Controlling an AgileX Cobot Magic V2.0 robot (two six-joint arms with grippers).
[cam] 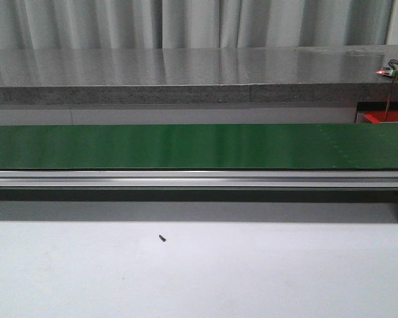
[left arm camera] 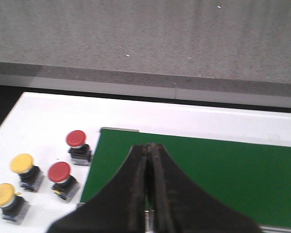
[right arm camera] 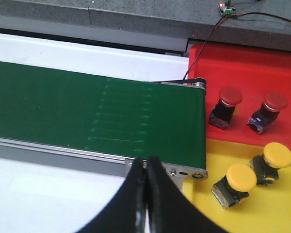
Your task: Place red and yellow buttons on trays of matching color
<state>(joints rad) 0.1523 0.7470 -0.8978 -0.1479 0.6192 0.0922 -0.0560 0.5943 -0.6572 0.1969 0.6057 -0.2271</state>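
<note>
Front: bare green belt (cam: 186, 147), no arms visible.
Left wrist: left gripper (left arm camera: 149, 194) pressed together, empty; four loose buttons (left arm camera: 76, 139) at 9 o'clock.
Right wrist: right gripper (right arm camera: 144, 194) closed, empty; red tray (right arm camera: 242, 68) and yellow tray (right arm camera: 262, 213) at 3 o'clock, each holding two matching buttons.
Risk: closed fingers could knock over tightly clustered buttons.

The conveyor belt (cam: 186, 146) is dark green, with rows of faint paler dashes (right arm camera: 121, 121) near its end, on a silver rail (cam: 186, 179). The desk (cam: 186, 271) is white. Both grippers (left arm camera: 149, 194) (right arm camera: 145, 194) are black. The red tray (right arm camera: 247, 63) holds two red-capped buttons (right arm camera: 230, 97) (right arm camera: 275, 101); the yellow tray (right arm camera: 276, 213) holds two yellow-capped ones (right arm camera: 241, 176) (right arm camera: 277, 155). Beside the belt's other end stand two red buttons (left arm camera: 76, 139) (left arm camera: 59, 171) and two yellow buttons (left arm camera: 22, 163) (left arm camera: 2, 194).
</note>
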